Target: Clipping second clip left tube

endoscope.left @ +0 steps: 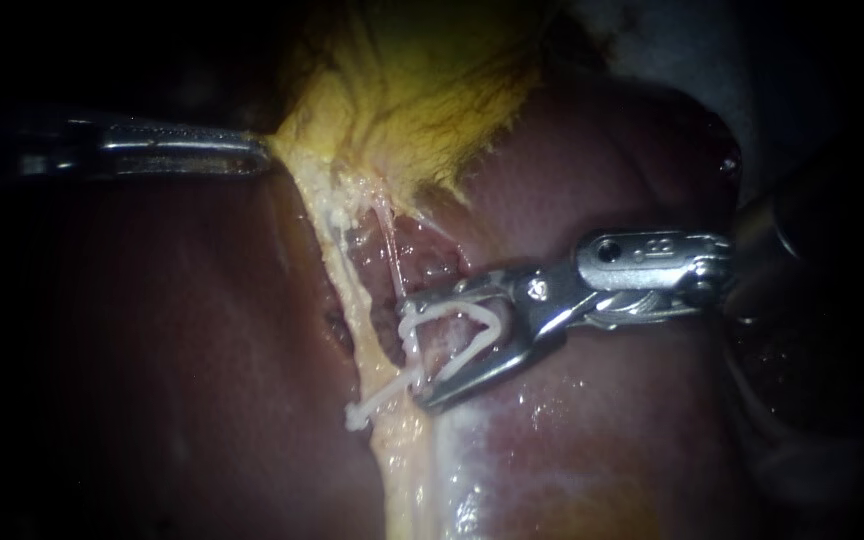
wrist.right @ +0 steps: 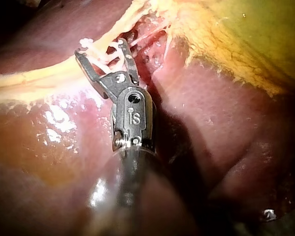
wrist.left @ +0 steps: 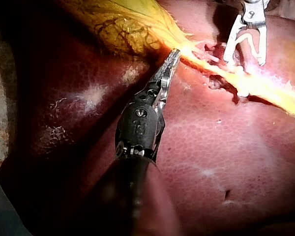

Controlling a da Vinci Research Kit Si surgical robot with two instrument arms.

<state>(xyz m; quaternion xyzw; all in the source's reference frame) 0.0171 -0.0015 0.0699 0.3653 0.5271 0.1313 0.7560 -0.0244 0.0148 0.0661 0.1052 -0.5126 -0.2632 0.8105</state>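
Steel-grey and slender, your left instrument (endoscope.left: 257,155) comes in over the dark left side of the liver (endoscope.left: 152,360). Its jaws lie narrow, pinched on the pale yellow edge of the gallbladder (endoscope.left: 432,90), which is drawn to a point at their tips.

Just right of them, a groove runs down the liver, lined with a cream-yellow band of tissue (endoscope.left: 392,450). In this groove a thin pale tube (endoscope.left: 390,250) runs from the gallbladder's edge to the mouth of a white clip (endoscope.left: 452,313). The clip is spread in a V, its mouth facing the tube, not yet squeezed together. A short white strip (endoscope.left: 372,405) sticks out beyond it towards the liver's left side; you cannot tell whether it is clip or tissue.

Your right instrument (endoscope.left: 415,350) reaches in across the liver's right side. Its jaws stand wide apart, one along each leg of the clip, holding it between them. The right wrist camera shows pale strands crossing between the jaw tips.
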